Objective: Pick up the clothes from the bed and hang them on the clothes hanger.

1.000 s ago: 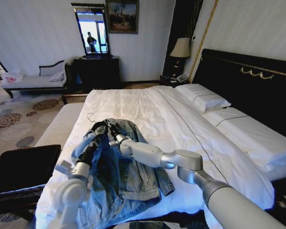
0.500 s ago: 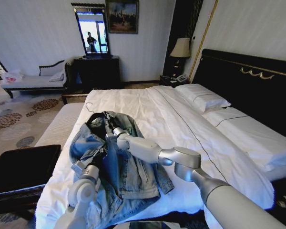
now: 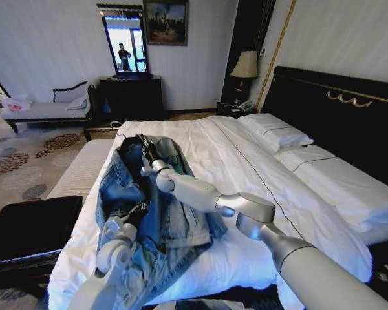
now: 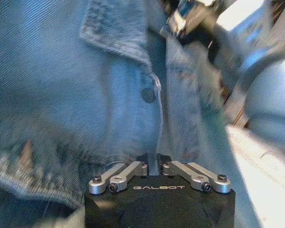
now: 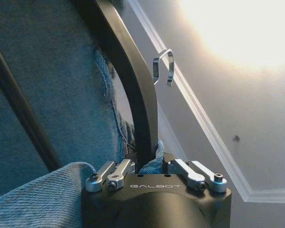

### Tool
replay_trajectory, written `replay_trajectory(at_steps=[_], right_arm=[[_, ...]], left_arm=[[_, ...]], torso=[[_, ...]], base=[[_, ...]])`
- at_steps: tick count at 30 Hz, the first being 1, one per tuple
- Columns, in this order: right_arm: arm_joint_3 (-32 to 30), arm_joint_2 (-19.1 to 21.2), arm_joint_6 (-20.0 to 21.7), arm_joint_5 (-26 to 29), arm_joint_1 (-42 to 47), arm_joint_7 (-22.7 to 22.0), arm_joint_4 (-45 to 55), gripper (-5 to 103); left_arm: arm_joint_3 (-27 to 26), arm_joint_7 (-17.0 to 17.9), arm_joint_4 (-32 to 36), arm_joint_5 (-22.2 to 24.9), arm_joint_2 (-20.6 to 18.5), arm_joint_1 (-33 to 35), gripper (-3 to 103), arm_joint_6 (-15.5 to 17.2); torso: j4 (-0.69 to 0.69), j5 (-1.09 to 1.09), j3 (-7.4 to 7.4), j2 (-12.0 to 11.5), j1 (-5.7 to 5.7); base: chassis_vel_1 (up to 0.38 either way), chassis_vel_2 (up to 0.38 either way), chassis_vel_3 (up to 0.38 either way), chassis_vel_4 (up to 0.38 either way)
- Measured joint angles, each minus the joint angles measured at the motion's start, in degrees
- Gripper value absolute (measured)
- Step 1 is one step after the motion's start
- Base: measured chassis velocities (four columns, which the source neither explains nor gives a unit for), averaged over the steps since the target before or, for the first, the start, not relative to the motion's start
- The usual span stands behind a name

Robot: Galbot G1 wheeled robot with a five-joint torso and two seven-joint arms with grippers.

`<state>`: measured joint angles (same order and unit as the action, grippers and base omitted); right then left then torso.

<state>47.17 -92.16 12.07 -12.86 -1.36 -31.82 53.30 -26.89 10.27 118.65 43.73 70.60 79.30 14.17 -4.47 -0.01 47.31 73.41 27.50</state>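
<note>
The denim jacket (image 3: 156, 206) lies on the near left part of the bed (image 3: 246, 174), with its collar end raised toward the far side and its lower part draped down toward the near edge.

The right gripper (image 3: 144, 150) is at the far, upper end of the jacket. In the right wrist view its fingers are closed on the black bar of the clothes hanger (image 5: 130, 90), with denim bunched against the jaws and the metal hook (image 5: 163, 66) standing clear above.

The left gripper (image 3: 134, 214) is lower and nearer, at the jacket's front. In the left wrist view its fingers are starting to open on a fold of denim beside the button strip, with one button (image 4: 148, 95) just beyond them.

Judgement: the step in hand is fitting the jacket onto the hanger, which appears to sit inside the collar area. How far the shoulders are seated cannot be told.

The next move calls for keeping the hanger steady at the top while the lower gripper guides the cloth, so the shoulders settle evenly. A pull to one side could drag the jacket off.
</note>
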Motion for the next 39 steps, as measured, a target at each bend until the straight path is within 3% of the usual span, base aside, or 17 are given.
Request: replay_trajectory(at_steps=[2,4,7,8,11,13,14,16,18,21,24,32,35,39], right_arm=[[0.01,0.01,-0.04,0.46,-0.10,-0.25,0.74,24],[0.01,0.01,-0.05,0.77,-0.18,-0.35,1.09,24],[-0.59,0.01,0.35,3.92,-1.00,-0.59,2.82,24],[-0.59,0.01,0.35,3.92,-1.00,-0.59,2.82,24],[-1.45,0.02,2.32,9.51,-2.30,-1.23,5.56,24],[-2.45,0.04,2.92,11.45,-3.36,-1.42,7.51,24],[-2.45,0.04,2.92,11.45,-3.36,-1.42,7.51,24],[-3.42,0.12,2.55,12.79,-4.47,-1.16,9.80,24],[-3.94,0.55,2.04,13.77,-4.94,-0.79,11.14,24],[-6.02,4.00,-0.12,19.90,-5.62,0.75,16.02,24],[-7.63,5.95,-1.07,23.27,-5.62,1.49,18.91,24],[-12.77,10.49,-4.13,34.98,-8.96,3.19,24.82,25],[-13.68,10.99,-4.34,36.10,-9.74,3.37,24.93,25],[-14.30,11.02,-4.42,36.21,-9.82,3.31,24.05,25]], left_arm=[[-1.23,-2.43,1.82,-0.84,-0.34,0.27,24,-2.02],[-1.77,-3.75,2.77,-1.45,-0.62,0.51,24,-2.97],[-3.31,-7.55,6.14,-2.85,-2.10,1.80,41,-6.41],[-3.31,-7.55,6.14,-2.85,-2.10,1.80,41,-6.41],[-4.19,-10.51,8.93,-3.55,-2.96,3.65,52,-9.96],[-5.25,-11.55,10.77,-3.61,-2.87,4.93,63,-12.39],[-5.25,-11.55,10.77,-3.61,-2.87,4.93,63,-12.39],[-6.90,-11.72,12.50,-2.63,-2.09,5.64,74,-13.13],[-8.18,-11.61,13.35,-1.61,-1.57,5.85,74,-13.04],[-14.24,-9.70,16.07,3.50,0.21,6.35,89,-11.30],[-18.07,-8.48,17.33,6.73,0.92,6.78,98,-10.08],[-27.43,-5.86,23.24,17.18,3.42,8.32,100,-6.65],[-27.58,-5.72,24.57,18.68,4.33,9.06,100,-5.71],[-24.62,-6.37,24.88,16.06,5.75,10.13,100,-5.05]], torso=[[0.00,0.00,0.00,0.00,0.00],[0.00,0.00,0.00,0.00,0.00],[0.00,0.00,0.00,0.00,0.00],[0.00,0.00,0.00,0.00,0.00],[0.00,0.00,0.00,0.00,0.00],[0.00,0.01,0.00,0.00,0.00],[0.00,0.01,0.00,0.00,0.00],[0.00,0.00,-0.01,0.01,0.00],[0.03,0.00,-0.01,0.00,0.00],[0.00,0.00,-0.01,0.01,-0.01],[-0.03,0.01,-0.01,0.01,0.00],[0.01,0.02,-0.01,0.01,0.00],[0.02,0.02,-0.01,0.01,-0.01],[-0.01,0.02,-0.01,0.01,-0.01]], base=[[0.000,0.000,0.000,0.000],[0.000,0.000,0.000,0.000],[0.000,0.000,0.000,0.000],[0.000,0.000,0.000,0.000],[0.000,0.000,0.000,0.000],[0.000,0.000,0.000,0.000],[0.000,0.000,0.000,0.000],[0.000,0.000,0.000,0.000],[0.000,0.000,0.000,0.000],[0.000,0.000,0.000,0.000],[0.000,0.000,0.000,0.000],[0.000,0.000,0.000,0.000],[0.000,0.000,0.000,0.000],[0.000,0.000,0.000,0.000]])
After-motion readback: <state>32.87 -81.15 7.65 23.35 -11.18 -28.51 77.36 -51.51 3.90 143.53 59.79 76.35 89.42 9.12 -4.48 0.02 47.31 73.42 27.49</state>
